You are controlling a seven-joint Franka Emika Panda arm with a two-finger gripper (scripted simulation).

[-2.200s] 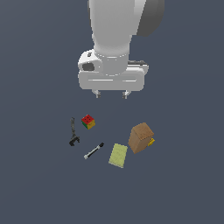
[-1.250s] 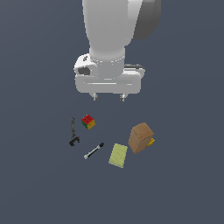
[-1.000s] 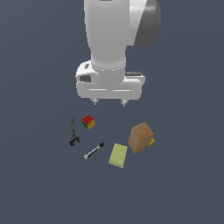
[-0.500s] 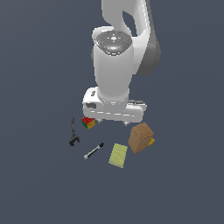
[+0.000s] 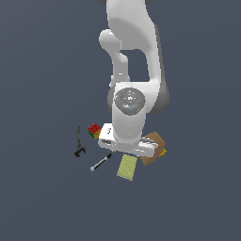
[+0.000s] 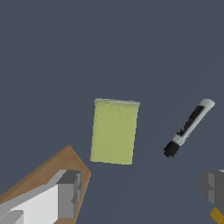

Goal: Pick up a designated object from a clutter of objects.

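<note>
The flat pale yellow-green sponge-like block is seen lying untouched on the dark tabletop between the spread fingers.

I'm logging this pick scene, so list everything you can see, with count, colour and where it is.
Sponge block: one, pale yellow-green, flat on the floor, between the box and the pen.
Box: one, brown, beside the sponge block, partly hidden by the arm.
Pen: one, black and white, lying apart from the sponge block.
Cube: one, red, green and yellow, toward the exterior view's left of the arm.
Clamp tool: one, dark, furthest to the exterior view's left.
Gripper: one, white with grey fingers, open above the sponge block, touching nothing.
</note>
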